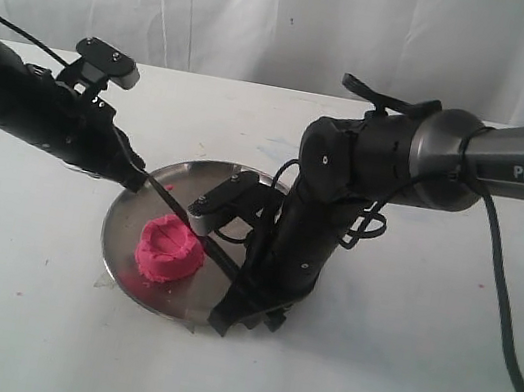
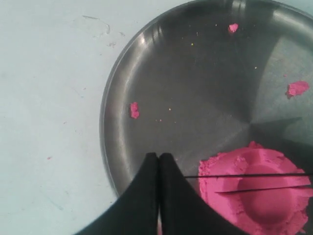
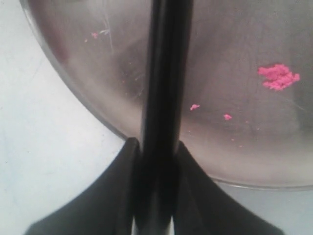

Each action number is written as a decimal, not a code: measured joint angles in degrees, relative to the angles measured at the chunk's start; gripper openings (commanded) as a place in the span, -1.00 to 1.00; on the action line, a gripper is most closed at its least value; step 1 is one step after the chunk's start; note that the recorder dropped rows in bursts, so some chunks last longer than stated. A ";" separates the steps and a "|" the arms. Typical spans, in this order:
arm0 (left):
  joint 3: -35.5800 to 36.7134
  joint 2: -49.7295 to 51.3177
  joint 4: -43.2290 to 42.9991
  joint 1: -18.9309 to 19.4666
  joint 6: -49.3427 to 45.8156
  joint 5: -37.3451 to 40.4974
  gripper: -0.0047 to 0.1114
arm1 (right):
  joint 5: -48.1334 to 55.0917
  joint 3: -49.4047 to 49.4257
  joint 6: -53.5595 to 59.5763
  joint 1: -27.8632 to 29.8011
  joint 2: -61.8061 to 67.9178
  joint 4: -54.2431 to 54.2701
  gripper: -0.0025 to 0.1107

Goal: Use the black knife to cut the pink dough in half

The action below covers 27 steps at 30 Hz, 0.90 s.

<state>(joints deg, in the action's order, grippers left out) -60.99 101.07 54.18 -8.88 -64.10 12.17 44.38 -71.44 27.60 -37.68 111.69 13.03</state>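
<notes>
Pink dough [image 1: 169,253], black knife [image 3: 164,73], silver plate [image 1: 123,222]

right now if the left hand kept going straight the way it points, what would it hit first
Most likely the bare steel plate, just ahead of the shut left hand. The pink dough sits off to the side of that line, though depth is unclear.

Bright, even light; glare on plate [image 2: 146,46]; blurry wrist views.
</notes>
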 measured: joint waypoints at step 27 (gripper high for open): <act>0.00 -0.59 -6.02 5.10 10.60 -0.14 -0.92 | -0.44 0.00 0.00 0.00 0.00 2.53 -0.96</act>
<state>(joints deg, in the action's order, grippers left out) -60.99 100.47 48.16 -3.78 -53.50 12.03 43.94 -71.44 27.60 -37.68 111.69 15.56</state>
